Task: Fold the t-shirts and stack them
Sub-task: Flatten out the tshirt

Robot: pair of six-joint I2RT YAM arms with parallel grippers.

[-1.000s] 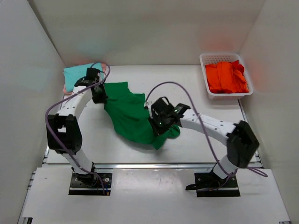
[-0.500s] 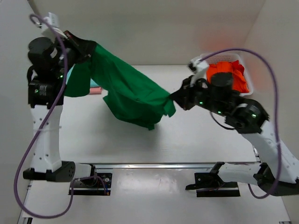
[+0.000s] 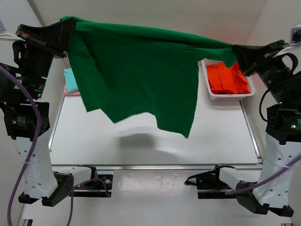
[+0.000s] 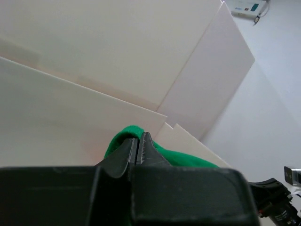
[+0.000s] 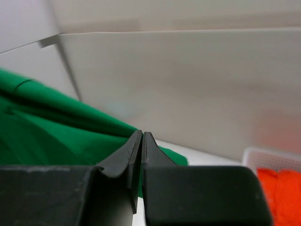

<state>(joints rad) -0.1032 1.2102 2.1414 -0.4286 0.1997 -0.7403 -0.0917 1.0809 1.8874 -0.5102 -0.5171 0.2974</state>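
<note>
Green t-shirt (image 3: 136, 80) stretched in the air above the desk (image 3: 225, 136), hanging like a curtain between two robot arms. Left gripper (image 3: 67, 27), high at the upper left, is pinched shut on one end of the cloth's top edge; right gripper (image 3: 237, 52), high at the upper right, is pinched shut on the other end. The top edge runs taut between them, sloping slightly down to the right. Below it the fabric hangs loose and uneven, lowest right of centre, clear of the desk, with a soft shadow on the white surface beneath. Teal t-shirt (image 3: 70, 80) lies at the back left of the desk, with a strip of pale pink t-shirt (image 3: 69, 92) touching its near edge. White lattice basket (image 3: 205, 77) sits at the back right, holding orange-red t-shirts (image 3: 228, 77). Each wrist view shows closed fingers with green cloth nipped at the tips
</note>
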